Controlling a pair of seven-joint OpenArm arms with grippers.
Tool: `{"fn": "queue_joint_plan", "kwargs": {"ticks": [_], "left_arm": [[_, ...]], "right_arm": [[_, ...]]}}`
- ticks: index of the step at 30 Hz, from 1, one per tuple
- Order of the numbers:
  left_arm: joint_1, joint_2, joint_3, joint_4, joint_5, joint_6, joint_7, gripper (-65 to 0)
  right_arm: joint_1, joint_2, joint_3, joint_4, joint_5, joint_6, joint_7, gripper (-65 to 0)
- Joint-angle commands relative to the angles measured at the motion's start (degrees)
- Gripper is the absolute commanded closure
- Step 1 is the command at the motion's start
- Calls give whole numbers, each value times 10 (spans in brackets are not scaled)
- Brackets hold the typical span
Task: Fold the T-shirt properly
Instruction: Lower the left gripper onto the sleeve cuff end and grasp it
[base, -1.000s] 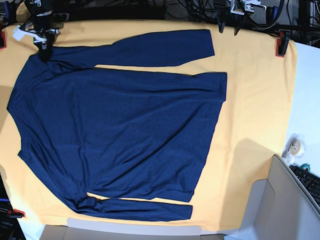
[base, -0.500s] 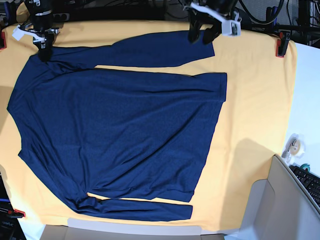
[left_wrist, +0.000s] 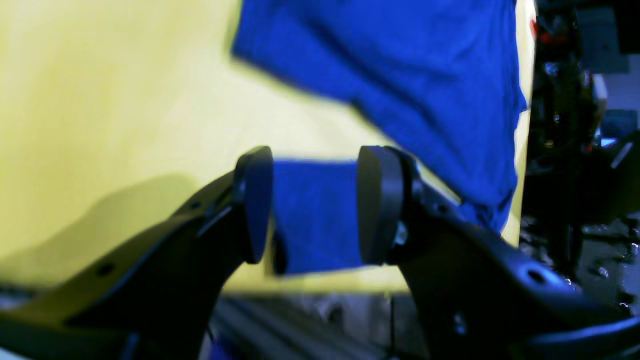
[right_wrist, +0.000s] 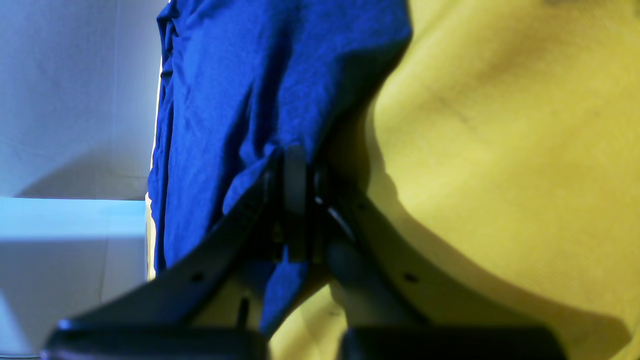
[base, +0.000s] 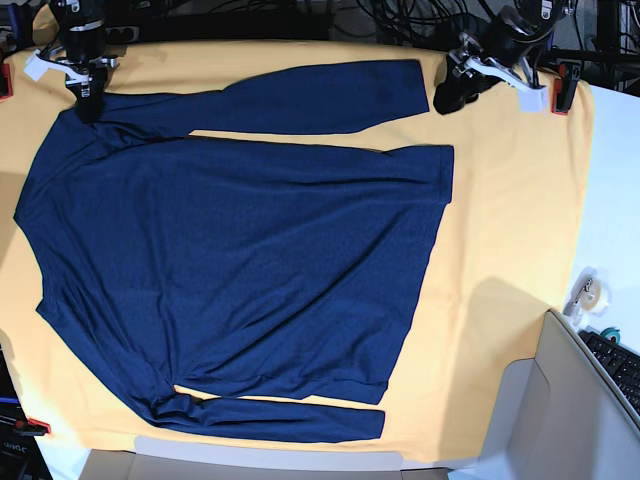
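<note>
left pincer (base: 455, 92) apart (beside sleeve) | right pincer (base: 88, 104) clamped on T-shirt (base: 240, 250) | tape roll (base: 588, 291) clear

The base view is bright and mostly sharp, with even light from above. The yellow-orange table cloth (base: 510, 230) shows a soft, dim shadow low on its right side. The T-shirt (base: 240, 260) looks very dark there, so its folds are hard to see. Both wrist views are blurry and their colors look too strong: the shirt turns bright blue and the cloth turns yellow-green. The black fingers (left_wrist: 380, 205) up close are fuzzy, with dark shadows on the cloth beside them.
</note>
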Motion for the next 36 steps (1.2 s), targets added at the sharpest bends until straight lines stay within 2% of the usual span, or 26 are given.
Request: {"fn": "queue_joint_plan", "kwargs": {"ticks": [1, 6, 10, 12, 21, 27, 30, 33, 36], "left_arm": [[-2, -4, -3, -2, -11, -7, 1, -271], [-8, 1, -1, -29, -10, -8, 24, -271], [-8, 15, -1, -29, -8, -41, 50, -271], [-9, 21, -1, -37, -7, -45, 67, -271], [-28, 30, 5, -54, -6, -46, 119, -271], [-47, 30, 62, -74, -6, -42, 121, -271], [-58, 30, 68, -95, -6, -44, 121, -270], [-60, 27, 69, -100, -6, -45, 122, -214], [-61, 25, 69, -98, -6, -45, 122, -89]], "right_arm": [[24, 9, -1, -18, -24, -61, -22, 0], [24, 9, -1, -18, -24, -61, -22, 0], [24, 9, -1, -18, -25, -61, -22, 0], [24, 9, -1, -17, -34, -61, -22, 0], [26, -16, 0, -16, -80, -61, -22, 0], [26, -22, 0, -8, -104, -61, -22, 0], [25, -23, 0, -3, -105, -61, -22, 0], [23, -23, 0, -3, -105, -61, -22, 0], [21, -21, -1, -3, -115, -61, -22, 0]]}}
